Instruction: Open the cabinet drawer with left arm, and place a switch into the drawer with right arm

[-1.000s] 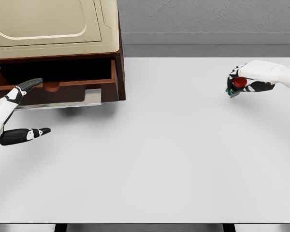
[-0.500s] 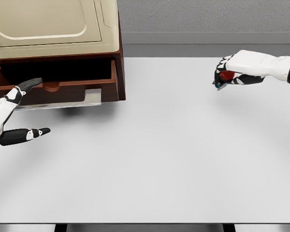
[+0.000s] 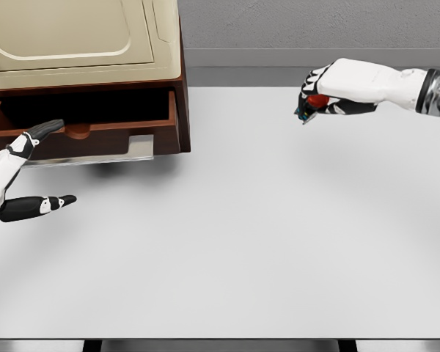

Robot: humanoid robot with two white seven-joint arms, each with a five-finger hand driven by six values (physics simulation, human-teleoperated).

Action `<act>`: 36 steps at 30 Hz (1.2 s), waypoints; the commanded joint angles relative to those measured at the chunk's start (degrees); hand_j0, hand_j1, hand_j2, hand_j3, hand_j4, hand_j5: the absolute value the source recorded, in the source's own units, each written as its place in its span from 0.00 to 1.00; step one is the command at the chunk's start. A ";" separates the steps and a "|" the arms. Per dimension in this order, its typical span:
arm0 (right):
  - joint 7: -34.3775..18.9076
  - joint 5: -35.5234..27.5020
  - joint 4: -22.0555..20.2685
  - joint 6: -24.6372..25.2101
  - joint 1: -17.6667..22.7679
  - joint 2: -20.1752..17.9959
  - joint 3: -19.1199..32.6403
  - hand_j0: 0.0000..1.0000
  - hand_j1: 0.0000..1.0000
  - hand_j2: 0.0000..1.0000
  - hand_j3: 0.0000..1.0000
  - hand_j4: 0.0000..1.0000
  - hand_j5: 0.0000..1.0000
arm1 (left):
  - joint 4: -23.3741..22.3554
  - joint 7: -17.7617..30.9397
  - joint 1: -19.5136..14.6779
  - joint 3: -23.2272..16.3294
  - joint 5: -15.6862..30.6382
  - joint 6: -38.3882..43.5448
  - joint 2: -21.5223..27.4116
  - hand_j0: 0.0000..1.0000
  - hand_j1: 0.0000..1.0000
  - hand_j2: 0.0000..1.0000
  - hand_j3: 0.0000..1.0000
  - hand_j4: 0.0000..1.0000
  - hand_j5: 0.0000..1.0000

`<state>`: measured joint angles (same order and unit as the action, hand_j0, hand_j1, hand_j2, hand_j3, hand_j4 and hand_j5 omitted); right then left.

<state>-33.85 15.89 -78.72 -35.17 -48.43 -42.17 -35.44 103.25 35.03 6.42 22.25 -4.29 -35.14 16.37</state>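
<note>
The one switch (image 3: 318, 100), red-topped, sits inside the curled fingers of the right robot hand (image 3: 321, 94), held above the far side of the white counter (image 3: 264, 235). Compared with a second ago, that hand has travelled leftward toward the single open drawer (image 3: 84, 121) of the cabinet (image 3: 81, 44). The left robot hand (image 3: 26, 176) hangs spread and empty just below the drawer front.

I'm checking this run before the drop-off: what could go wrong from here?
The right hand holds the switch high above the table, far from the drawer; a loose grip could drop it short. The opening looks shallow under the cabinet, so the hand might clip its edge. The left hand sits open near the drawer front, possibly in the way.
</note>
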 commanded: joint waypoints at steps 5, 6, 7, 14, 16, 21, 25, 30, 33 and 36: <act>0.10 -0.33 -1.26 0.17 -0.97 2.45 -0.95 0.45 0.45 0.45 0.45 0.45 0.45 | 0.02 -0.03 0.18 0.07 1.04 0.14 -0.03 1.00 1.00 1.00 1.00 1.00 1.00; 0.10 -0.33 -1.26 0.17 -1.40 2.71 -1.12 0.45 0.45 0.45 0.45 0.45 0.45 | 0.02 -0.03 0.18 0.07 1.04 0.14 0.06 1.00 1.00 1.00 1.00 1.00 1.00; 0.01 -0.33 -1.35 0.17 -1.49 2.89 -1.39 0.45 0.45 0.45 0.45 0.45 0.45 | 0.02 -0.03 0.18 -0.01 1.13 0.14 0.06 1.00 1.00 1.00 1.00 1.00 1.00; 0.10 -0.42 -2.58 0.17 -3.08 4.29 -2.18 0.45 0.45 0.45 0.45 0.45 0.45 | 0.02 -0.03 0.35 -0.01 1.13 0.14 -0.03 1.00 1.00 1.00 1.00 1.00 1.00; 0.10 -0.42 -3.63 0.17 -3.43 4.29 -2.27 0.45 0.45 0.45 0.45 0.45 0.45 | 0.02 -0.03 0.35 -0.01 1.13 0.14 -0.03 1.00 1.00 1.00 1.00 1.00 1.00; 0.10 -0.51 -3.90 0.17 -4.92 4.73 -2.53 0.45 0.45 0.45 0.45 0.45 0.45 | 0.02 -0.03 0.35 0.07 1.39 0.14 -0.03 1.00 1.00 1.00 1.00 1.00 1.00; 0.10 -0.68 -4.16 0.17 -5.19 5.87 -2.62 0.45 0.45 0.45 0.45 0.45 0.45 | 0.02 -0.03 0.70 0.07 1.65 0.14 -0.03 1.00 1.00 1.00 1.00 1.00 1.00; 0.10 -0.68 -4.87 0.17 -6.24 7.98 -3.67 0.45 0.45 0.45 0.45 0.45 0.45 | 0.02 -0.03 0.70 0.07 2.09 0.14 0.06 1.00 1.00 1.00 1.00 1.00 1.00; 0.18 -0.77 -5.13 0.17 -7.03 8.07 -4.20 0.45 0.45 0.45 0.45 0.45 0.45 | 0.02 -0.03 0.70 0.07 2.09 0.14 0.06 1.00 1.00 1.00 1.00 1.00 1.00; 0.18 -1.12 -5.66 0.17 -7.65 9.30 -4.55 0.45 0.45 0.45 0.45 0.45 0.45 | 0.02 -0.03 0.70 0.07 2.09 0.14 0.06 1.00 1.00 1.00 1.00 1.00 1.00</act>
<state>-33.69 15.26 -84.03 -35.19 -56.07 -33.46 -39.78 103.25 35.02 7.12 22.29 -2.68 -35.14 16.40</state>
